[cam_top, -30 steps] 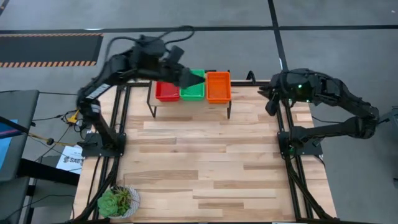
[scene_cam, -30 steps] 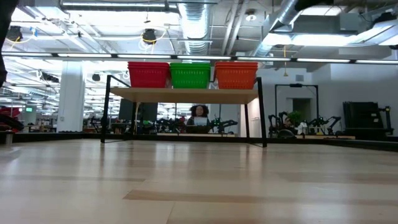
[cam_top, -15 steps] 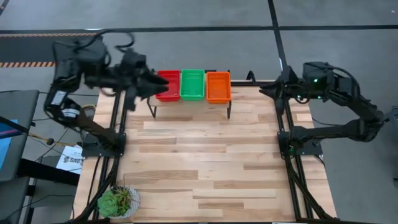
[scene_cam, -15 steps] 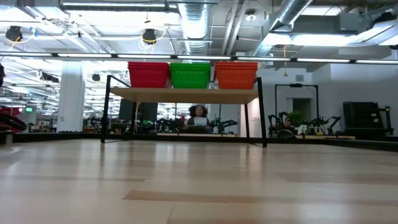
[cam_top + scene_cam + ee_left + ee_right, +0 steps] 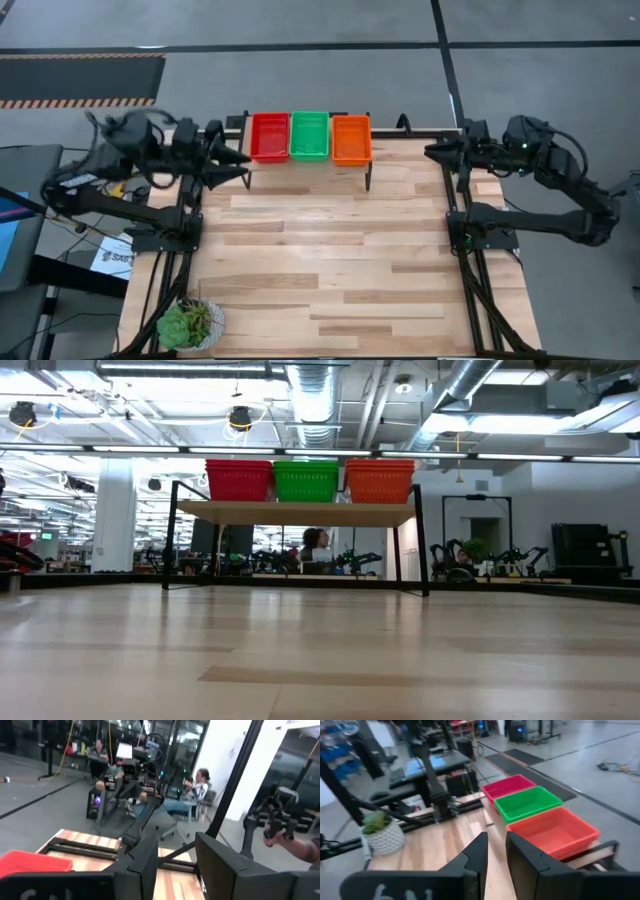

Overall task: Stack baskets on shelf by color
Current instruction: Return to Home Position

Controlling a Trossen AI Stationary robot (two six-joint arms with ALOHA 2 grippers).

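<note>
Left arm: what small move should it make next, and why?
Probably draw the left pincer back from the shelf toward its base. It is open and empty, its tips close beside the red baskets, and the green baskets and orange baskets sit sorted alongside. The right pincer waits, open, off the shelf's other end.

Red baskets [image 5: 30,861] clear of the left gripper [image 5: 176,851], stack count unclear.
</note>
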